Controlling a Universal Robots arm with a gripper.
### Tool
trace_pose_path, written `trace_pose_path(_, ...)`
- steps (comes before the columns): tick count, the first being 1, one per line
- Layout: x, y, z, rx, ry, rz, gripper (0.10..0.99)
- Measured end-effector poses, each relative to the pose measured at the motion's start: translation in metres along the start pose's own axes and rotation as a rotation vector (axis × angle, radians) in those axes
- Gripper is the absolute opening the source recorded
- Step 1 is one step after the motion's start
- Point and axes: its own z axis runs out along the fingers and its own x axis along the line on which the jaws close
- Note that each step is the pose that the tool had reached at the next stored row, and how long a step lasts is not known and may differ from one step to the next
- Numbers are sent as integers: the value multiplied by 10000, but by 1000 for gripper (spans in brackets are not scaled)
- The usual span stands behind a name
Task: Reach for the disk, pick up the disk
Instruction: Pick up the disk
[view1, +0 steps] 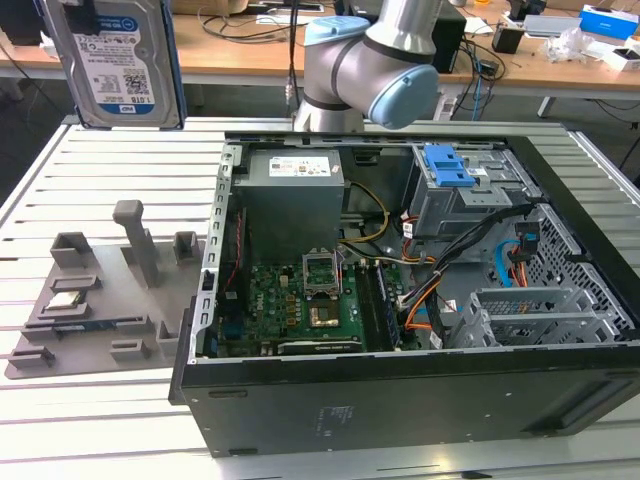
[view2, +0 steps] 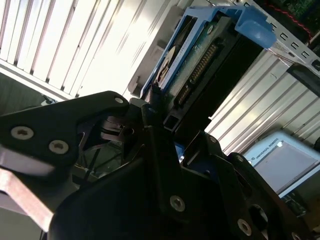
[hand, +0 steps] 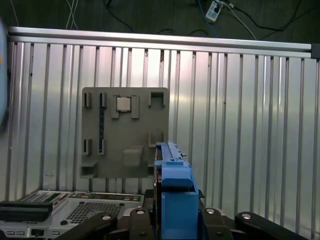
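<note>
The disk (view1: 122, 62), a silver-grey hard drive with a white-and-blue label and a blue bracket along its edges, hangs high in the air at the exterior view's upper left, above the slatted table. My gripper (view1: 82, 14) is shut on its top edge, and only a dark tip of it shows there. In the second wrist view the disk (view2: 197, 57) sticks out from between my black fingers (view2: 150, 130), connector side showing. The first wrist view has the disk (hand: 172, 172) edge-on, its blue bracket rising from between the jaws.
An open computer case (view1: 400, 410) lies on the table (view1: 100, 150), with a grey power supply (view1: 295, 185) and a blue latch (view1: 447, 165) inside. A grey fixture plate (view1: 95, 300) holding small parts lies on the exterior view's left, directly below the disk (hand: 125, 132).
</note>
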Motion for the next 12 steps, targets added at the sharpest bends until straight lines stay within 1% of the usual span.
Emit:
trace_pose_path(2,3,-67,-3,-1,0,0,369)
trace_pose_path(12,15,-322,-12,0,1,-1,369)
